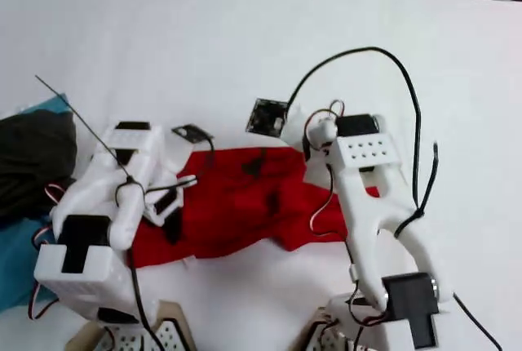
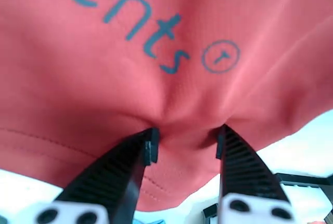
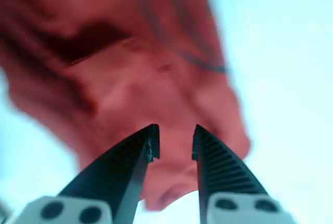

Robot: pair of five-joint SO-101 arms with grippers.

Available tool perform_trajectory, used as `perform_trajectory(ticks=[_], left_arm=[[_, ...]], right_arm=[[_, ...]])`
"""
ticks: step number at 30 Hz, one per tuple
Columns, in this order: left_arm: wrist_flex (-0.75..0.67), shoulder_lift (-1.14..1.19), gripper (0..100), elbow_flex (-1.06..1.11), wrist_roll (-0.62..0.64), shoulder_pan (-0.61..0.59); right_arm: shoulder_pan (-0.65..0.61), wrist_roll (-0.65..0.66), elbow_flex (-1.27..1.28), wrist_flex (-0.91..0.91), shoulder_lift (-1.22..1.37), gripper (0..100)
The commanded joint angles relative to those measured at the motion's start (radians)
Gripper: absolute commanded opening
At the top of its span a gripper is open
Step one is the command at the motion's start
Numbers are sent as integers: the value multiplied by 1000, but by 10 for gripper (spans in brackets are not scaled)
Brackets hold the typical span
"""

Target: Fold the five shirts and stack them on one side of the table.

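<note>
A red shirt [image 1: 236,204] with dark print lies crumpled in the middle of the white table [image 1: 245,33], between the two arms. My left gripper [image 1: 181,186] is down on its left part. In the left wrist view the left gripper [image 2: 186,143] is open, its fingertips [image 2: 151,145] pressed into the red shirt [image 2: 156,52], which puckers between them. My right gripper [image 1: 303,137] is at the shirt's far right corner. In the right wrist view the right gripper [image 3: 175,143] is open by a narrow gap, just above the edge of the red shirt [image 3: 130,78].
A dark shirt [image 1: 33,151] and blue cloth [image 1: 16,261] lie heaped at the table's left edge, beside the left arm. Black cables [image 1: 408,98] loop off the right arm. Bare table stretches behind and to the right of the red shirt.
</note>
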Motion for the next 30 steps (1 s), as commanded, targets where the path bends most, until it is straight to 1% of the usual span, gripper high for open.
perform_trajectory(ticks=[1,3,5,8,10,12,17,24,30], left_arm=[[-5,0,215,-8,0,6],[-6,0,215,-8,-2,6],[-15,0,215,-8,-2,9],[-28,2,215,-8,-2,9],[-28,2,215,-8,-2,9],[-28,2,215,-8,-2,9],[-25,2,215,-8,-2,9],[-21,2,215,-8,-2,9],[-20,2,215,-8,-2,6]], right_arm=[[-25,14,-35,209,-111,104],[-39,34,-12,297,-214,101],[-71,71,52,348,-329,101],[-116,95,229,349,-458,101],[-130,92,358,302,-499,101],[-124,87,471,213,-513,101],[-111,87,640,-18,-513,101],[-101,87,660,-193,-498,98],[4,91,649,-357,-312,98]])
